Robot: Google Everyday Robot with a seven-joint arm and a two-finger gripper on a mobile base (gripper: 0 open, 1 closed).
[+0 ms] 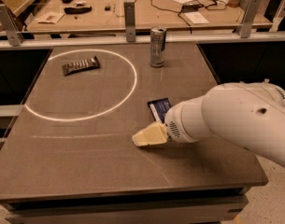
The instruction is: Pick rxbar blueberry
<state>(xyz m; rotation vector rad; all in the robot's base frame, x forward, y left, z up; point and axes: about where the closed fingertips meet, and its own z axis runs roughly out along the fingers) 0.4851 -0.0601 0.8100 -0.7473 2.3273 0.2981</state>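
Biggest thing here is the bench (86, 171), a dark grey-brown slab filling most of the view. Next is the robot's fat white arm (235, 118), which comes in from the right edge and covers a good chunk of the bench's right side. Its wrist housing also hides the near right corner of the bar we care about, so that's the main thing in the way.

Behind the bench there's a lighter wooden worktop (132, 13) with cables and small clutter on it (too small to make out properly). A rail with grey metal posts (129, 15) runs between the two.

On the bench a thin white circle (134, 84) is marked over the left half. A silver drink can (157, 46) stands upright near the back edge, outside the circle, just right of its top. A dark shiny bar wrapper (81, 65) lies flat inside the circle at upper left, well apart from everything else.

The rxbar blueberry (159, 108) lies flat on the bench right of the circle, outside it. It's dark blue with a white stripe along one side and is angled a bit.

The end effector (144, 137) is a cream-coloured wedge down low over the bench, just in front and a bit left of the bar. Honestly can't tell if it's released or clenched, but it isn't grasping the bar.
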